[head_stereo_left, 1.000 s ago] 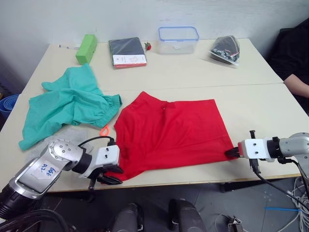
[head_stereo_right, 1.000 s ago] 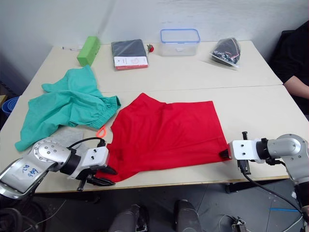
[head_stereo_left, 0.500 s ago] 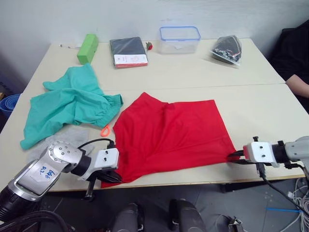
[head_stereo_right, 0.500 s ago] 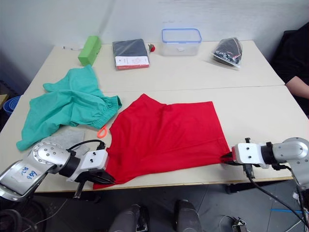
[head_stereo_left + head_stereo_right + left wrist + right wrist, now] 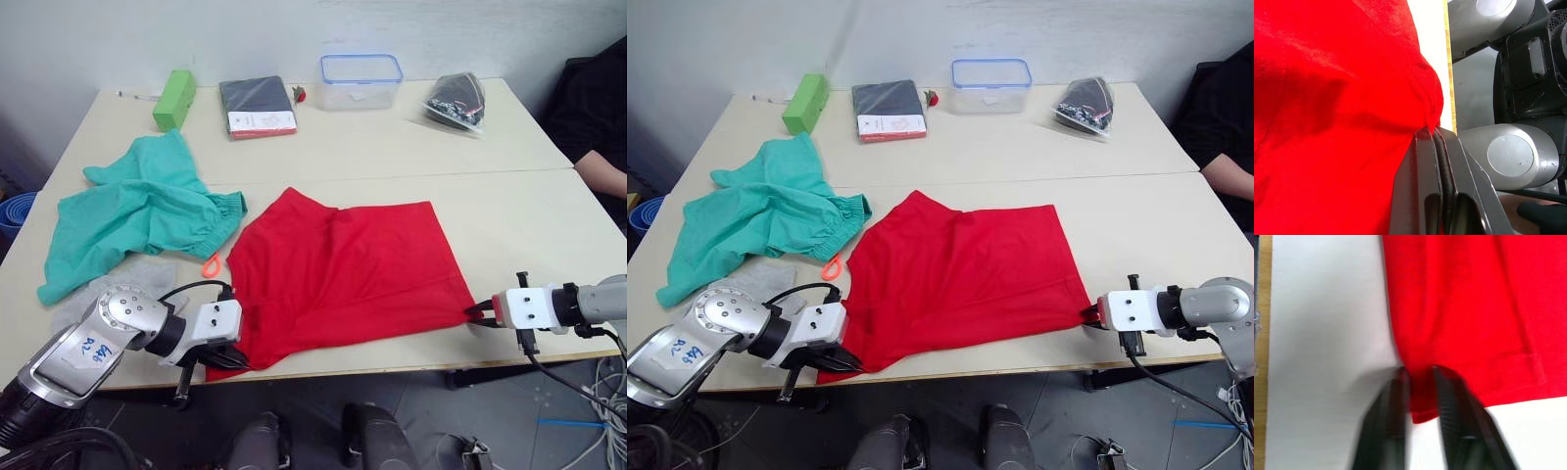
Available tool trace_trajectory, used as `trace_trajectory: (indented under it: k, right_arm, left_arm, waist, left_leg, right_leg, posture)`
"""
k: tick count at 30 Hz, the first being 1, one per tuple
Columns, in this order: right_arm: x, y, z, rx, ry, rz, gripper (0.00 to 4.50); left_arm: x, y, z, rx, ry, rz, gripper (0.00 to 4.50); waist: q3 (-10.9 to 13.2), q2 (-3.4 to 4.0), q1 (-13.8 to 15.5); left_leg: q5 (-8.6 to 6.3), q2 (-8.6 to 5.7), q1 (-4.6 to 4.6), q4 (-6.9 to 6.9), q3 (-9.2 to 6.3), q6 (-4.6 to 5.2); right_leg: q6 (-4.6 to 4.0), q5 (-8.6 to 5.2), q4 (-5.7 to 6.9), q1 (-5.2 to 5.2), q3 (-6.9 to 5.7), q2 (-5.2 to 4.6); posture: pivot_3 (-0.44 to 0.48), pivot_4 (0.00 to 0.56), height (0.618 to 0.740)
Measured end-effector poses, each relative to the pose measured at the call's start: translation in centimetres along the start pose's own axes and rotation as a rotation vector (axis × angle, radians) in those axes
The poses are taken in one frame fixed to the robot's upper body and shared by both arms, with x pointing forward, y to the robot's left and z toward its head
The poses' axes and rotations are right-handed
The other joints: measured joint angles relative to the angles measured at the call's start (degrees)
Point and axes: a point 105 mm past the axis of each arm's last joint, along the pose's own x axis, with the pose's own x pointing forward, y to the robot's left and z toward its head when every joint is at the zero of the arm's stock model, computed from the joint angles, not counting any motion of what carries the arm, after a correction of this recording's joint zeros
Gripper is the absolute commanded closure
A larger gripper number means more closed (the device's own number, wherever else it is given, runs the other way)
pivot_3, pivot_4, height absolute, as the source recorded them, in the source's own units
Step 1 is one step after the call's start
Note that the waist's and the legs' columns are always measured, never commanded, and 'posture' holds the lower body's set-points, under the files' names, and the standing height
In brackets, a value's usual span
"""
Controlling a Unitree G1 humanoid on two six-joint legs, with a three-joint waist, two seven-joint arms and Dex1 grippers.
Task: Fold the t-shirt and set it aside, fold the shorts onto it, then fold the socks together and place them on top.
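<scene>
With its near side along the front edge of the tabletop (image 5: 509, 211), the t-shirt (image 5: 343, 269) lies flat at centre. My left end effector (image 5: 223, 360) is clamped on the near-left corner; my right end effector (image 5: 1419, 382) straddles the near-right corner with a narrow gap, cloth between its fingers (image 5: 1393, 406). Risk, as I judge it: the right corner may slip on lifting, giving a skewed fold. The shirt's long axis runs left to right, its collar end seemingly toward the far left. The shorts (image 5: 137, 211) and socks (image 5: 127, 279) lie left.
</scene>
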Motion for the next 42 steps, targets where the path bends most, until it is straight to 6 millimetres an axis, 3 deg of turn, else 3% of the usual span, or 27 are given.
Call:
trace_trajectory:
  k: [4, 12, 25, 36, 42]
  right_arm:
    - [-0.2, 0.7, 0.3, 0.049, -0.024, 0.039, 4.48]
    - [-1.3, 5.9, 1.3, 0.171, -0.055, 0.287, 4.48]
    - [-1.2, 5.9, 1.0, 0.186, -0.028, 0.267, 4.48]
    - [-3.7, 2.5, 0.2, 0.178, 0.016, 0.207, 4.48]
    - [-3.2, 4.1, -0.1, 0.204, 0.022, 0.254, 4.48]
  left_arm:
    - [-0.1, -0.3, -0.3, 0.005, 0.007, -0.008, 4.5]
    - [-0.8, -0.9, -1.2, 0.042, 0.051, -0.033, 4.5]
    - [-0.9, -0.7, -1.4, 0.025, 0.049, -0.033, 4.5]
    - [-1.0, -0.4, -1.1, 0.023, 0.045, -0.024, 4.5]
    - [-0.7, -0.6, -0.8, -0.009, 0.026, -0.024, 4.5]
  waist:
    - [0.0, 0.01, 0.0]
    - [0.0, 0.03, 0.3]
    - [0.0, 0.04, 0.0]
    - [0.1, 0.18, 0.2]
    - [0.1, 0.19, 0.5]
  left_leg:
    - [-0.01, 0.02, 0.0, -0.05, -0.03, -0.02]
    - [-0.06, 0.04, 0.01, -0.15, -0.11, -0.03]
    - [-0.04, 0.06, 0.04, -0.19, -0.05, -0.04]
    - [-0.03, 0.04, 0.0, -0.25, -0.04, -0.04]
    - [-0.04, 0.03, -0.02, -0.18, -0.02, -0.03]
  right_leg:
    - [-0.05, -0.03, 0.01, -0.02, -0.01, -0.01]
    - [-0.17, -0.1, -0.05, 0.0, -0.16, -0.01]
    - [-0.15, -0.08, -0.03, -0.03, -0.12, -0.02]
    - [-0.17, -0.1, -0.04, -0.09, -0.17, -0.02]
    - [-0.15, -0.09, -0.04, -0.08, -0.16, -0.02]
  posture:
    - [0.0, 0.15, 0.74]
    - [0.0, 0.15, 0.74]
    - [0.0, 0.15, 0.74]
    - [0.0, 0.15, 0.74]
    - [0.0, 0.15, 0.74]
